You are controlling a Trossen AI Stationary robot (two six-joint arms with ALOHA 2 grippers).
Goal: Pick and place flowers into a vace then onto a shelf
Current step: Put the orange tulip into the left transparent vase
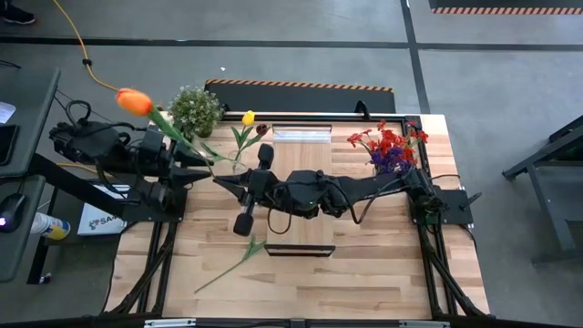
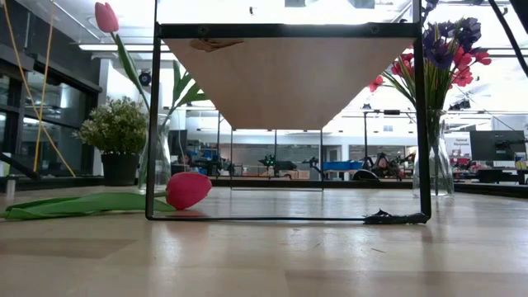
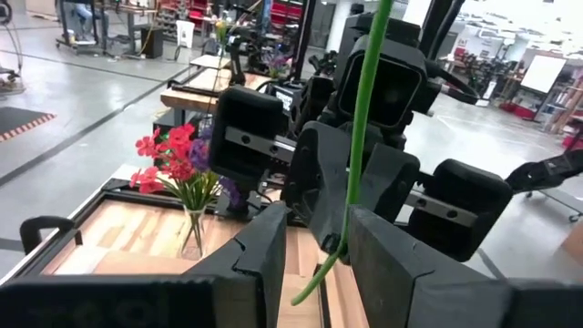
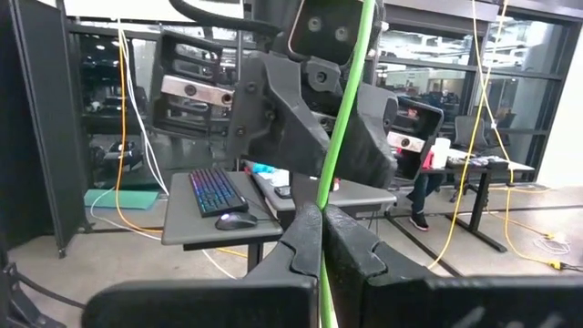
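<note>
An orange-headed flower [image 1: 134, 100] is held aloft over the table's left rear edge, its green stem [image 3: 358, 137] between the left gripper's parted fingers and clamped by the right gripper [image 4: 321, 239], whose fingers are pressed together. A glass vase [image 1: 239, 164] stands nearby, left of the shelf [image 1: 301, 173].

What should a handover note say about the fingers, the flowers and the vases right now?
Right gripper: fingers shut on the orange tulip's stem.
Left gripper: fingers around the same stem, slightly apart.
Orange tulip held up off the table's left edge.
Done: yellow flower in the glass vase; red and purple bouquet in the right vase.
Left: one flower lying on the table; orange tulip into the vase; vase to the shelf.
</note>
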